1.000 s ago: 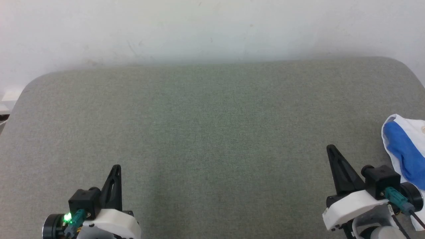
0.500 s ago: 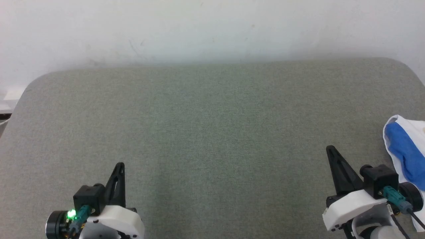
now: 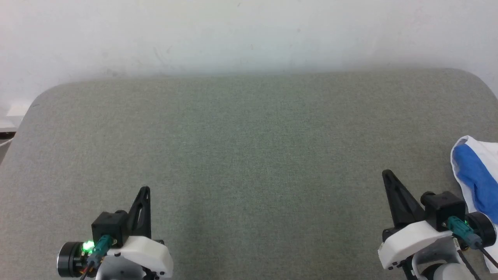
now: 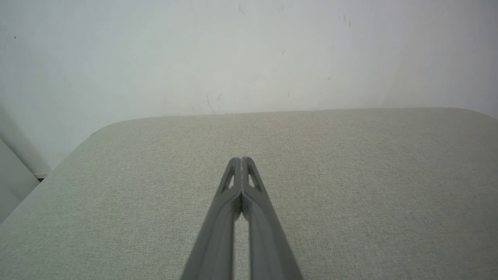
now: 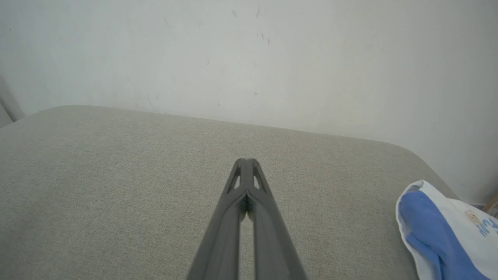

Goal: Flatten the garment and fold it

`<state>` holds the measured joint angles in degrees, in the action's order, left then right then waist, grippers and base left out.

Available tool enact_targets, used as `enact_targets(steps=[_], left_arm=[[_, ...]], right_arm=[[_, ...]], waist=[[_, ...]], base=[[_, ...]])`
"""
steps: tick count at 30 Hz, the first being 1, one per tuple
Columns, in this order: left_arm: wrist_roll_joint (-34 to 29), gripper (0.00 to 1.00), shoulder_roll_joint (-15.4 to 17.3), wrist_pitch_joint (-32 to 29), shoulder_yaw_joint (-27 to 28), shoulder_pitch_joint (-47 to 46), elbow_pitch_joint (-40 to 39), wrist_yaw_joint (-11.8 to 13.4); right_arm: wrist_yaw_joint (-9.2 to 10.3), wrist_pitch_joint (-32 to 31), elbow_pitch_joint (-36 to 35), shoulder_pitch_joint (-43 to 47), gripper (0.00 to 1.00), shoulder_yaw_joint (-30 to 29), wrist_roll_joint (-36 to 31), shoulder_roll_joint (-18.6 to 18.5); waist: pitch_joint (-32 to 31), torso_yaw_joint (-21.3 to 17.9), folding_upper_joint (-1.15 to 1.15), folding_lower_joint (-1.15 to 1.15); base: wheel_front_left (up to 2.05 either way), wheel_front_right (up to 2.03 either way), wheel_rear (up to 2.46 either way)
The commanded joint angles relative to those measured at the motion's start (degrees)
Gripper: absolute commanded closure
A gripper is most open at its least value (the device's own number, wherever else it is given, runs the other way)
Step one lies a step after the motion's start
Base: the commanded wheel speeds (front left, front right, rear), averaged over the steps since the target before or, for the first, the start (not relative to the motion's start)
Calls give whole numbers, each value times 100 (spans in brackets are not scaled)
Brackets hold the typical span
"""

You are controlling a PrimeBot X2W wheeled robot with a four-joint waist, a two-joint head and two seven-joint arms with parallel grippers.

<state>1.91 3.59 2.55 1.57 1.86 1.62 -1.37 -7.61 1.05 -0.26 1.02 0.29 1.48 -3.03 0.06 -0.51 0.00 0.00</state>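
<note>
I see my left pincer (image 3: 145, 190) and right pincer (image 3: 385, 173) both pressed together. The garment (image 3: 476, 175) lies bunched at the right edge, and my right wrist view picks out its lettering (image 5: 487, 226).

Light is even, diffuse and fairly bright; its source cannot be told. A soft shadow lies on the wall (image 3: 249, 66) just above the far edge of the fabric tabletop (image 3: 249, 128). Head view slightly soft and grainy. Left gripper (image 4: 242, 160) and right gripper (image 5: 246, 161) blur toward their wrist views' bottom edges. Green lamp (image 3: 88, 245) blooms faintly.
</note>
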Motion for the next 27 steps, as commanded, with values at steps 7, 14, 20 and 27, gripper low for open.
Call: enact_targets(steps=[7,14,20,27], left_arm=[[-107,100,-42,-101,-68,-127,-83,74],[-151,100,-57,-183,-115,-158,-125,107],[-189,100,-70,-253,-155,-185,-161,136],[-191,100,-71,-255,-157,-186,-162,137]], right_arm=[[11,-46,16,-85,100,-18,-79,13],[11,-77,21,-94,100,-24,-115,14],[12,-104,26,-102,100,-29,-147,15],[12,-105,26,-102,100,-29,-148,15]], waist=[[-2,19,0,0],[-4,36,0,0],[-6,50,0,0],[-6,51,0,0]], base=[[0,0,0],[0,0,0],[0,0,0],[0,0,0]])
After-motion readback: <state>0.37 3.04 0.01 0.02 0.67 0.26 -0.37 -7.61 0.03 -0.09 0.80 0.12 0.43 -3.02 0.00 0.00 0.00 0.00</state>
